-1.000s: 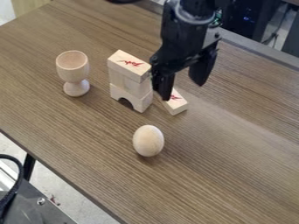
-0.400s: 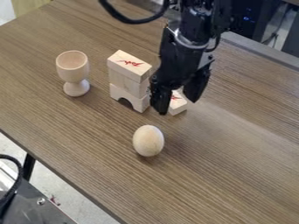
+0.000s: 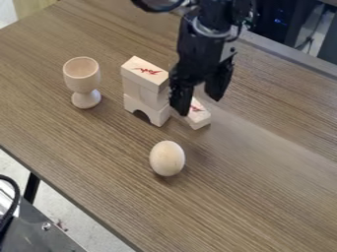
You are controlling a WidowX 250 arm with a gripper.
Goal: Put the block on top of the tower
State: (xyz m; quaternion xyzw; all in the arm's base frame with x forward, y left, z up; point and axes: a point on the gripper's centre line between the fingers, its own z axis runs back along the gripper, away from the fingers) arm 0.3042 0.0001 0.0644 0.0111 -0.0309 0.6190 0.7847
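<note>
wooden pieces: one tower (image 3: 146, 88) with an arched base and one loose block (image 3: 200, 119), on the table (image 3: 263, 197) just beside it. one gripper (image 3: 199, 102) hangs over this block, fingers well apart, gripping nothing; one finger partly hides it. the tower stands between one goblet (image 3: 84, 78) and the gripper, one ball (image 3: 167, 158) nearby.

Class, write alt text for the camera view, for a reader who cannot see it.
A robot's open black claw hangs at a loose wooden block beside a small block tower with an arched base. On a brown table, a wooden goblet stands on the tower's other side and a wooden ball lies nearer the camera.
</note>
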